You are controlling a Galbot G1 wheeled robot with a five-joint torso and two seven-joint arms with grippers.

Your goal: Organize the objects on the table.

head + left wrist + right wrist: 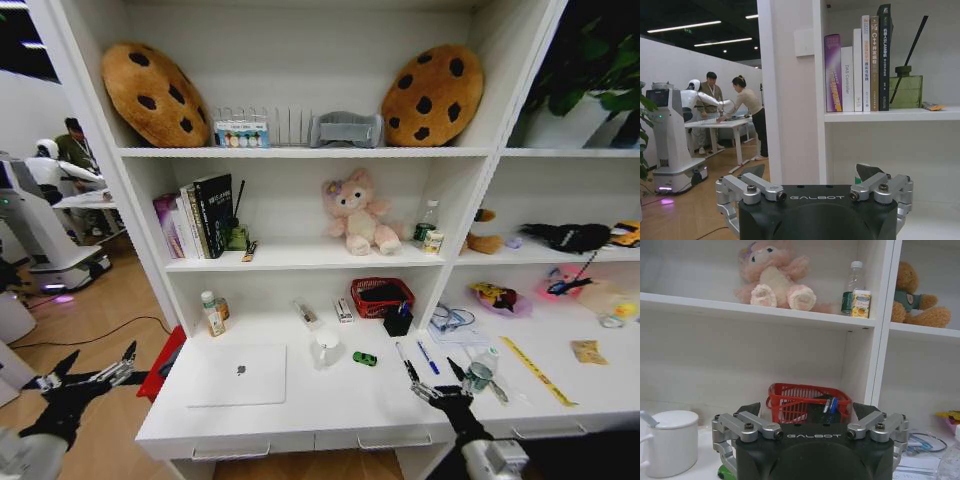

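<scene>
On the white table (330,412) lie a thin silver laptop (237,375), a tiny green toy car (364,358), a white lidded mug (326,347) and two loose pens (428,357). A black pen cup (397,321) stands in front of a red basket (381,296). My right gripper (432,372) hovers open over the desk's front edge, beside a small clear bottle (481,370). In the right wrist view the right gripper (807,409) faces the basket (800,396), pen cup (826,410) and mug (670,440). My left gripper (95,365) hangs open, left of the desk and off it.
Shelves behind the desk carry books (200,215), a pink plush (358,215) and cookie cushions (155,92). A lotion bottle (212,313) stands at the desk's back left. A white upright (790,90) rises before the left gripper (811,171). More clutter (495,297) covers the right section.
</scene>
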